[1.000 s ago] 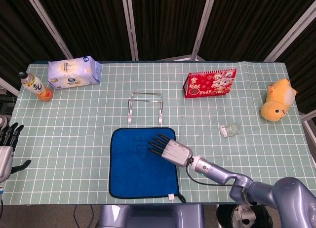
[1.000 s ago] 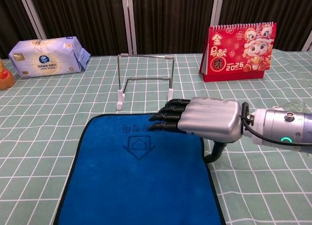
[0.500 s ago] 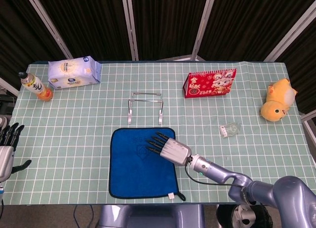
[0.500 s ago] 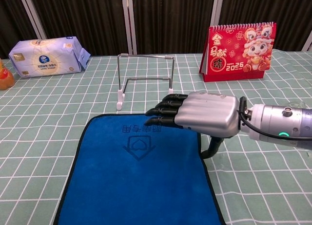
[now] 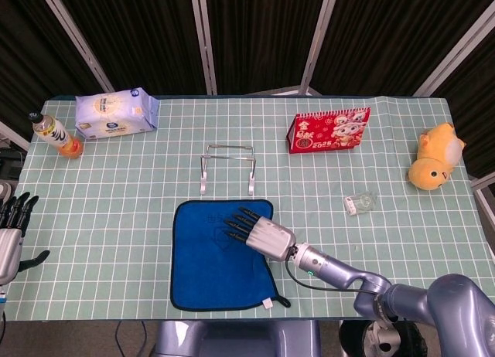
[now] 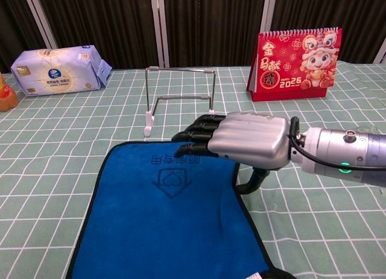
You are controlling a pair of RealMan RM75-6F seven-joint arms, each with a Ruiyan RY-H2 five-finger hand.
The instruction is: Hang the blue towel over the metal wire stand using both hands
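Blue towel [image 5: 213, 255] flat on table [image 5: 116, 218], just in front of wire stand [image 5: 227, 168], not touching it. R hand [image 6: 241, 140] palm-down over towel's far-right part, fingers [image 6: 193, 137] straight, slightly apart, holding nothing. L hand [image 5: 11, 232] at table's left edge, fingers spread, empty.

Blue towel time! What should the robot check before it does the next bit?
1. Blue towel lying flat on the table: ok.
2. Metal wire stand upright behind the towel, nothing on it: ok.
3. Right hand over the towel's far right corner: ok.
4. Right hand gripping the towel: not ok, holds nothing.
5. Left hand near the towel: not ok, at the table's left edge.
6. Fingers touching the cloth: cannot tell.
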